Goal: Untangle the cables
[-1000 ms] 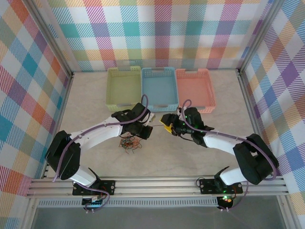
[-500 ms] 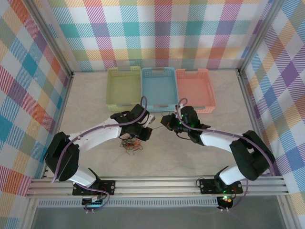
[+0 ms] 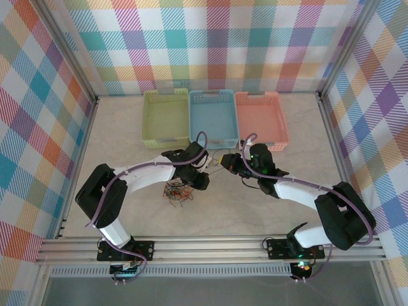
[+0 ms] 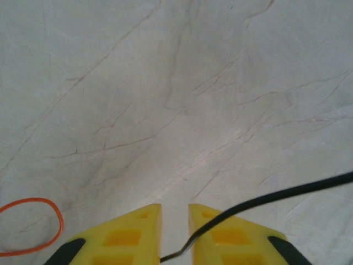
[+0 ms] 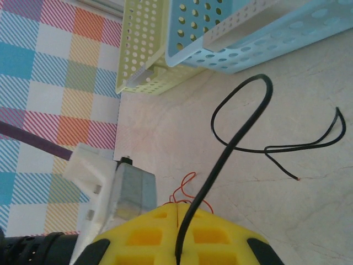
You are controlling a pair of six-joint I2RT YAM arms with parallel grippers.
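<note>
Two hands over the desk (image 3: 127,159), right hand (image 5: 177,205) clamped on one black cable (image 5: 242,113), left hand (image 4: 175,207) slightly parted, cable tip in the gap, tangled cables (image 3: 178,191) at its seven o'clock, three baskets (image 3: 213,93) at twelve.

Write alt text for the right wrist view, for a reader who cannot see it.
The yellow right claw is shut on a black cable that rises from it, loops near a blue basket and trails right to a loose end on the marbled table. A yellow-green basket sits beside the blue one at the top.
</note>
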